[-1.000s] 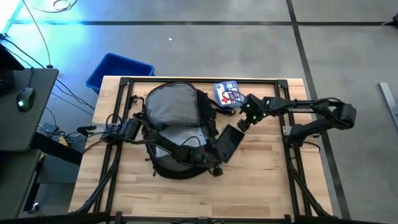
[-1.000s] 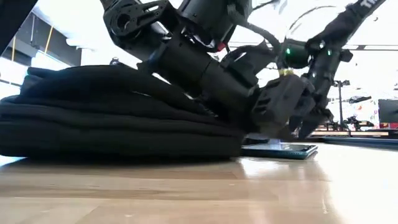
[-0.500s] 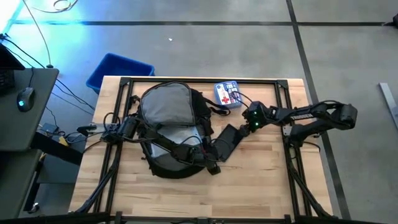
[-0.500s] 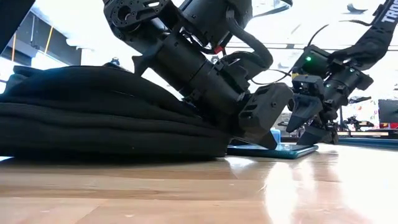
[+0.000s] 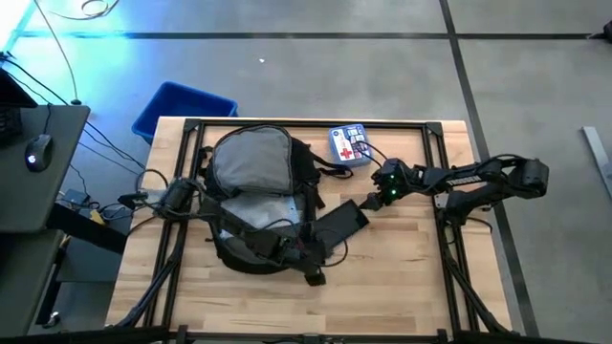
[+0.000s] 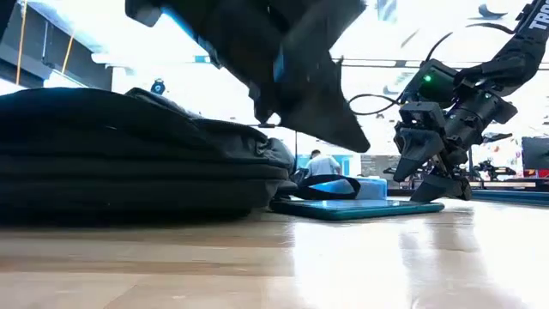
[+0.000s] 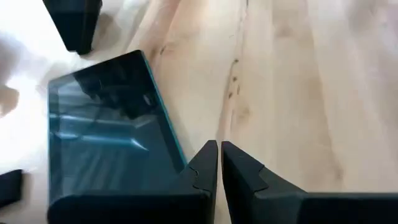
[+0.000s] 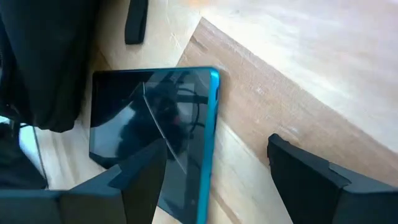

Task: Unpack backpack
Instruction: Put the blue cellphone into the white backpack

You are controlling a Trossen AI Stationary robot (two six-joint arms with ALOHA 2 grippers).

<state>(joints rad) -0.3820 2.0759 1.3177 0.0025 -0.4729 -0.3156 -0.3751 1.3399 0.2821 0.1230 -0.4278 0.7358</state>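
Wooden table holds backpack; kit shows red cross.

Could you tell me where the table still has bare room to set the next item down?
The near right corner of the table, between the tablet and the table's right edge, is bare. The backpack crowds the left-centre, and the first-aid pouch occupies the far edge.

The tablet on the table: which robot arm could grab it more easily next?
Probably the right arm. The right gripper is open and sits just beside the tablet, which lies flat on the table beside the backpack. The left gripper is shut, so it would have to open first.
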